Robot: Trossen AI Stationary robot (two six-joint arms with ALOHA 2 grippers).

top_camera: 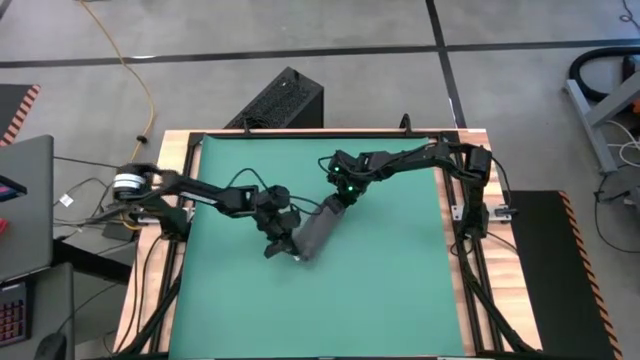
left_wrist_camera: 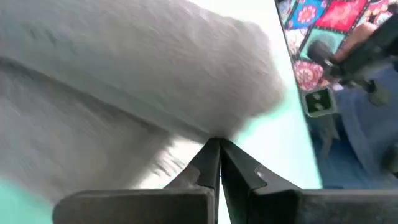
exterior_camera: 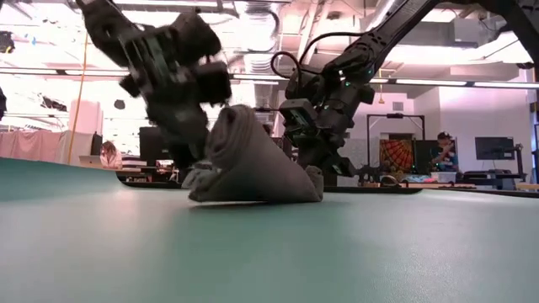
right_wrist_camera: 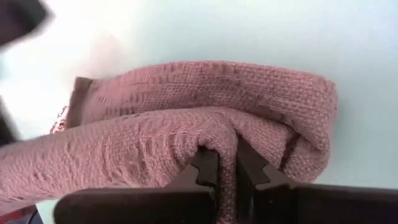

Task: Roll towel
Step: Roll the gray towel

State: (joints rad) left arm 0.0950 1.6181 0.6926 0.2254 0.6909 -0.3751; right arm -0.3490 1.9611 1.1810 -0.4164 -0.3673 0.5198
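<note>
We see the left gripper [top_camera: 281, 240], dark and two-fingered, low over the flat green mat [top_camera: 380, 290] near its middle, reaching in from the table's left edge. In its wrist view the fingers [left_wrist_camera: 208, 165] are pressed together tip to tip, with the cloth lying right against them; we cannot tell whether any fabric is pinched between them. Just beside it lies the soft dark grey towel [top_camera: 318, 230], bundled into a long roll that runs diagonally across the mat's centre, from the left gripper at its near end up to the right gripper [top_camera: 343, 196] at its far end. In the low view the towel [exterior_camera: 253, 164] rests on the mat as a folded mound, higher on the side by the left arm and sloping down toward the right arm. The right gripper reaches in from the table's right rear corner, and its wrist view shows its fingers [right_wrist_camera: 208, 168] nipped on a fold of the towel [right_wrist_camera: 205, 124], cloth bulging between and around them. A wooden table frame [top_camera: 160, 290] borders the mat.
</note>
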